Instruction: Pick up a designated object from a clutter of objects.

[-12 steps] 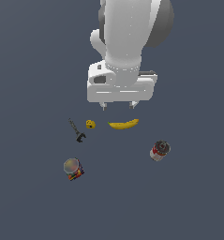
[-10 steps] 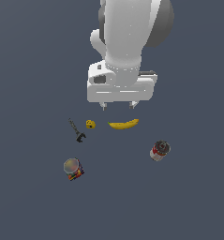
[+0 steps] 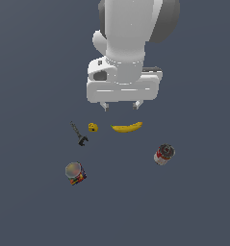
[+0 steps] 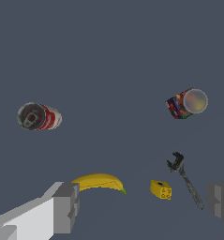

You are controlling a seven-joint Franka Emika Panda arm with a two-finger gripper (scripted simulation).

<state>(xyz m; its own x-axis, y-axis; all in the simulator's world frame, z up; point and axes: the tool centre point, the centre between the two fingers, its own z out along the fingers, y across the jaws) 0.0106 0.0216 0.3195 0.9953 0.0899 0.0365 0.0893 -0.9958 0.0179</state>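
Five items are lying apart on the floor; going from the exterior view's left, the multicoloured can [image 3: 75, 173] is sitting nearest the camera, then the black wrench [image 3: 78, 133], yellow block [image 3: 93, 127], banana [image 3: 127, 127] and red-and-white can [image 3: 163, 154]. The gripper [image 3: 120, 105] is hanging wide open above the banana, well apart from its target. Descending here risks grabbing the wrong object.

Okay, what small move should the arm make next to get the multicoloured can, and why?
Probably shift the gripper toward the exterior view's lower left, to above the multicoloured can. The gripper is open and empty, hanging near the banana, while the can lies apart from it, past the black tool.
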